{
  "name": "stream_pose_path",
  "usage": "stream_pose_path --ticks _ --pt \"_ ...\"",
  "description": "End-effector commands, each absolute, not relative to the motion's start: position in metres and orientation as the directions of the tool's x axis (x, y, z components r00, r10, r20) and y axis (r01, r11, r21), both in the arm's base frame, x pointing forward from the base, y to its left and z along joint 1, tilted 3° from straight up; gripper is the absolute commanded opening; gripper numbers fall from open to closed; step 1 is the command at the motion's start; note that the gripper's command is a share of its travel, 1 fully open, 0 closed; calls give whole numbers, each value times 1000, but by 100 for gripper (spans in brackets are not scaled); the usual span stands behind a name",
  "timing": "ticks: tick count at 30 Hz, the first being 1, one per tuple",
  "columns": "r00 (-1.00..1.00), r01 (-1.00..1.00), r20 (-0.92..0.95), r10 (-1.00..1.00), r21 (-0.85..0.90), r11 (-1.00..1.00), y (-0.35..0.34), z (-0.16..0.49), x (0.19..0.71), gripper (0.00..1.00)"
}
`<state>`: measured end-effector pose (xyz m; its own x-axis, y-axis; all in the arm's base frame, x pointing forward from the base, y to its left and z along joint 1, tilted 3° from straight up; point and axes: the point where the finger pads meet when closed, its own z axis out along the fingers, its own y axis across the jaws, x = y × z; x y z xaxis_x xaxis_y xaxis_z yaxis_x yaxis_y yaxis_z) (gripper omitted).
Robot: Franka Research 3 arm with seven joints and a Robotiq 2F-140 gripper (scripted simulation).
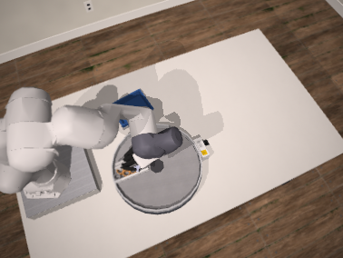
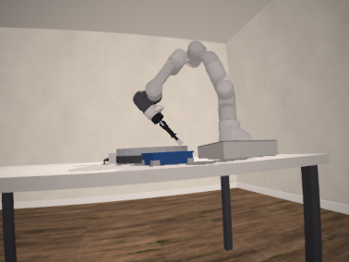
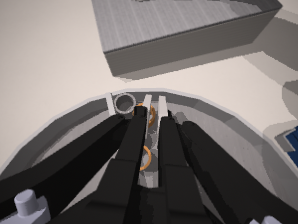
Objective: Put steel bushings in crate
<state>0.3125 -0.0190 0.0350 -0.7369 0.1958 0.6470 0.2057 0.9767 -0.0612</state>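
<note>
The grey round turning table (image 1: 178,187) (image 2: 138,150) has a walled section on the robot's side with bushings in it. My gripper (image 3: 154,105) (image 2: 180,142) points down at a slant into that section, its narrow fingers nearly together with nothing seen between them. A steel bushing (image 3: 116,104) lies left of the fingertips against the divider. Copper-coloured bushings (image 3: 148,158) (image 1: 120,172) lie partly under the fingers; grey shapes beside them are too hidden to tell. The blue crate (image 1: 136,98) (image 2: 168,158) (image 3: 292,145) stands beside the turning table; its inside is mostly hidden.
The robot's grey base block (image 1: 83,182) (image 2: 249,149) (image 3: 175,49) stands close to the turning table's rim. A white divider (image 3: 110,104) (image 1: 132,175) bounds the bushings' section. A small box with a yellow patch (image 1: 202,149) sits at the turning table's far side.
</note>
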Motion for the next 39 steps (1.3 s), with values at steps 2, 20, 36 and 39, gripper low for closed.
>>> stream_pose_path --ticks 2,20,36,39 --pt "-737 207 646 200 -66 976 -21 35 313 6" --pt "-737 207 646 200 -66 976 -21 35 313 6" --pt "-737 207 646 200 -66 976 -21 24 313 6" --pt "-737 207 646 200 -66 976 -21 24 313 6"
